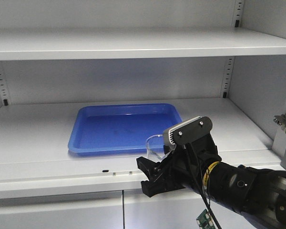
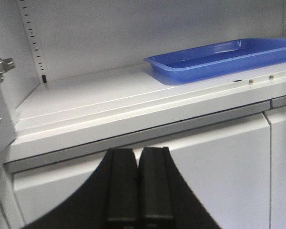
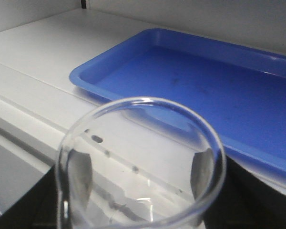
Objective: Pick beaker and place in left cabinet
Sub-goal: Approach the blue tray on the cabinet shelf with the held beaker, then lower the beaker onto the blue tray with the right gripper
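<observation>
The right tool [image 1: 151, 172] grips the beaker [image 1: 156, 145] at the front edge of the lower shelf [image 1: 33, 131] of the left cabinet [image 1: 260, 81], right of the middle. In the right wrist view dark pads [image 3: 79, 172] press the glass from both sides below the round rim. The beaker stands upright, mouth up, near the front right corner of a blue tray [image 1: 119, 129]. Whether its base touches the shelf cannot be told.

The tray lies flat around the middle of the shelf, its long front side close to the shelf's front edge. Bare white shelf runs from the tray's left side to the left wall. A narrower strip runs from its right side to the right wall, and another lies between the tray's back rim and the back wall. An upper shelf [image 1: 133, 45] spans the cabinet well above the tray.

The left tool [image 2: 138, 186] hangs low before the closed lower doors [image 2: 148, 157], under the left part of the shelf's front edge. Its two black fingers are pressed together with nothing between them. A silver hinge [image 2: 0, 64] juts from the left wall.
</observation>
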Controlling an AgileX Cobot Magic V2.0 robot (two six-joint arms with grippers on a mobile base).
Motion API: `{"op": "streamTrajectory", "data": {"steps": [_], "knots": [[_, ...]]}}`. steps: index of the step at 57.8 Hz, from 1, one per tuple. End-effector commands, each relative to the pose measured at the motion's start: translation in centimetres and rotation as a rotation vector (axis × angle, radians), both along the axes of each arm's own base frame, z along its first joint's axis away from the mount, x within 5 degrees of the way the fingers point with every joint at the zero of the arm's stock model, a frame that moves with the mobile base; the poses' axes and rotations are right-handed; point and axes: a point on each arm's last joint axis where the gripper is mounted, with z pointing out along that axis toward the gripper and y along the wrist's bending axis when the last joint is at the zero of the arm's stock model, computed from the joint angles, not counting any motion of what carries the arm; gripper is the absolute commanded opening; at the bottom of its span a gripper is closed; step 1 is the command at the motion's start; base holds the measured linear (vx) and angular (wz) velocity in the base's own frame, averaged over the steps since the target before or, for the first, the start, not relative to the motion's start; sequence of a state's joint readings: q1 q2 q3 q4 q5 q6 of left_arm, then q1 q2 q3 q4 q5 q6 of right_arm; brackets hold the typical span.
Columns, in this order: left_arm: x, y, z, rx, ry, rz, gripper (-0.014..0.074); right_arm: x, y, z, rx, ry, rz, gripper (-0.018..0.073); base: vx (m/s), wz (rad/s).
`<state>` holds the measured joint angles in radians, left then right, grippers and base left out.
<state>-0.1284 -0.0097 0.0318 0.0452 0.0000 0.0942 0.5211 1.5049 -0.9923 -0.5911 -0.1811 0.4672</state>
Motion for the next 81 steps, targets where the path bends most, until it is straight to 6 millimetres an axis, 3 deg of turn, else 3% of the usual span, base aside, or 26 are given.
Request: {"op": "streamTrajectory", "data": {"steps": [1, 45, 52, 65, 81], "knots": [[-0.1, 0.0, 0.2, -0.015, -0.076, -0.004, 0.0001, -0.4, 0.0, 2.8, 0.083, -0.099, 0.031, -0.0008, 0.17, -0.12], [-0.1, 0.0, 0.2, -0.015, -0.076, -0.004, 0.0001, -0.5, 0.4, 3.4, 0.136, -0.145, 0.067, -0.0008, 0.11, -0.09], [-0.1, 0.0, 0.2, -0.015, -0.076, -0.004, 0.0001, 1.5, 1.0, 4.4, 0.134, -0.16, 0.043, -0.0008, 0.02, -0.03], [-0.1, 0.0, 0.2, -0.015, -0.076, -0.004, 0.0001, 7.4, 4.1, 4.8, 0.152, -0.171, 0.015, -0.0008, 0.0, 0.0], [-0.1, 0.0, 0.2, -0.015, -0.076, -0.004, 0.0001, 12.5, 6.6, 2.7, 0.147, -0.148, -0.017, -0.0006, 0.0, 0.0]]}}
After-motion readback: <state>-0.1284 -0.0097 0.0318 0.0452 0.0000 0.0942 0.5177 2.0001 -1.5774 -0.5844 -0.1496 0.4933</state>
